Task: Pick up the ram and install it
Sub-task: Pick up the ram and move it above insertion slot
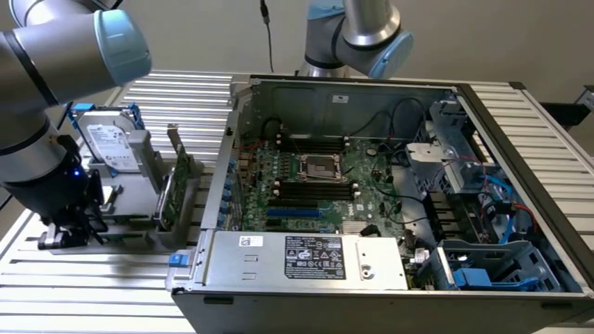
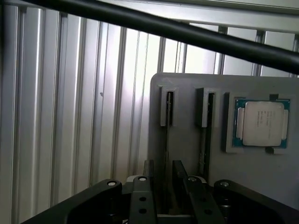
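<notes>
The ram [image 2: 167,140] stands on edge in a slot of the grey holder [image 2: 187,154], showing as a thin dark strip. A second thin stick [image 2: 205,135] stands in the neighbouring slot. My gripper [image 2: 163,169] is open just above the holder, one finger [image 2: 148,170] on each side of the first stick, with a gap to it. In the exterior view my gripper [image 1: 69,233] hangs low over the holder's near end [image 1: 121,240] at the exterior view's left, beside the open computer case [image 1: 390,278]. The black memory slots [image 1: 316,188] lie on the motherboard next to the processor socket [image 1: 320,165].
A silver processor chip [image 2: 261,122] lies in a recess of the holder. A hard drive [image 1: 107,142] and a green expansion card [image 1: 177,181] stand upright in the holder. A black cable [image 2: 163,25] crosses the wrist view. A second arm [image 1: 362,35] stands behind the case.
</notes>
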`<state>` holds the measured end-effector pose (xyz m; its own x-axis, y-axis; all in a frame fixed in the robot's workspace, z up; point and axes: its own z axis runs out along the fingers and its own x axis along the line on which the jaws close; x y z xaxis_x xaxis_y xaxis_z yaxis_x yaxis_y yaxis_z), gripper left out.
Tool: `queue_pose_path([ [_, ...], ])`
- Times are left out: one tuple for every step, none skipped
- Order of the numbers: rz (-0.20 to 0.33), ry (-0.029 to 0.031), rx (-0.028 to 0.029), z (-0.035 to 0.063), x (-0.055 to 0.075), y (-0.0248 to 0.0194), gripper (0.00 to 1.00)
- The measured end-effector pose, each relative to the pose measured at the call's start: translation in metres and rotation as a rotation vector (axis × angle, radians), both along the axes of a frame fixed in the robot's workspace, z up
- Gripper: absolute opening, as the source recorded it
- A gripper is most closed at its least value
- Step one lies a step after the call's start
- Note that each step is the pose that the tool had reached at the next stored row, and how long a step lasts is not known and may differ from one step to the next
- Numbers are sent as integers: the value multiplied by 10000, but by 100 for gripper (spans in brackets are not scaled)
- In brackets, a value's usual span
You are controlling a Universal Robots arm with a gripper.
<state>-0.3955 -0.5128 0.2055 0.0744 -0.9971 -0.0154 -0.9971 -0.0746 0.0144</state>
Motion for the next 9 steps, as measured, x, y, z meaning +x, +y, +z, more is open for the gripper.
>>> queue_pose_path([
  [3,0,2,-6,3,0,31],
  [5,-2,7,-14,5,0,31],
  [4,-2,12,-23,5,1,31],
  [4,-2,21,-33,6,1,31],
  [5,-1,31,-42,6,0,31],
  [5,-1,46,-52,6,0,31],
  [5,-1,64,-58,6,0,31],
  [5,-1,82,-59,6,0,31],
  [5,0,96,-60,6,1,31],
])
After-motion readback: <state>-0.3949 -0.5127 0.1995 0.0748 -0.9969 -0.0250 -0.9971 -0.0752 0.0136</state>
